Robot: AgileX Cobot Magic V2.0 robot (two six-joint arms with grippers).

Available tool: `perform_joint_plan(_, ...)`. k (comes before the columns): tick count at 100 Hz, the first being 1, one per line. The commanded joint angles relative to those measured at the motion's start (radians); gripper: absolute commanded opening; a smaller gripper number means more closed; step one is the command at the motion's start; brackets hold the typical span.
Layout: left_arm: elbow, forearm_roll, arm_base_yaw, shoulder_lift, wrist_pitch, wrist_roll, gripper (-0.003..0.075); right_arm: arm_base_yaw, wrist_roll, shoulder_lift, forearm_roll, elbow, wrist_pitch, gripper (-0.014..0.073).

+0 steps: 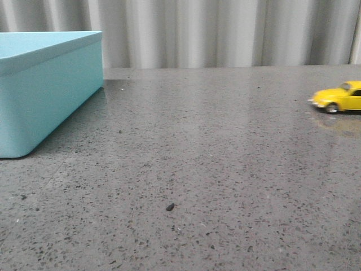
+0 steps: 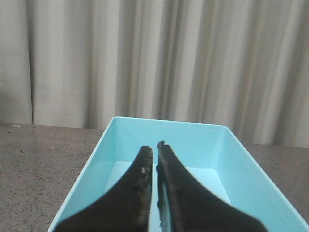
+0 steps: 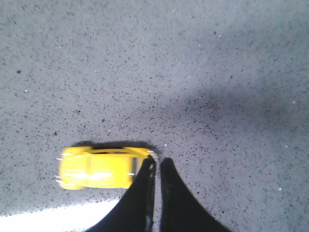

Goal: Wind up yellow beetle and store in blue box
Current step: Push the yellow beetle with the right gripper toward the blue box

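The yellow beetle (image 1: 340, 97) stands on its wheels at the table's far right edge in the front view, partly cut off by the frame. The right wrist view looks down on the yellow beetle (image 3: 99, 167), and my right gripper (image 3: 158, 161) hovers beside one end of it, shut with nothing between its fingers. The blue box (image 1: 42, 84) stands at the far left. My left gripper (image 2: 154, 147) hangs shut and empty over the open, empty blue box (image 2: 212, 145). Neither gripper shows in the front view.
The grey speckled table (image 1: 197, 169) spans the view, with a small dark crumb (image 1: 170, 207) near its middle front. A pale pleated curtain (image 1: 225, 31) hangs behind the table's far edge.
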Motion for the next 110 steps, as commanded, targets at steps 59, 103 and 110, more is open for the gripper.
perform_joint_plan(59,-0.036,-0.008,-0.003,0.018,-0.082,-0.003,-0.0021,-0.007,-0.037,-0.048,0.106,-0.031,-0.015,-0.0061)
perform_joint_plan(103,-0.201,-0.008,-0.003,0.163,0.016,-0.003,-0.0021,-0.007,-0.056,-0.192,0.144,-0.031,-0.105,-0.0061)
perform_joint_plan(110,-0.257,-0.008,-0.01,0.233,0.027,-0.003,-0.0021,-0.007,-0.058,-0.219,0.144,-0.031,-0.105,-0.0061)
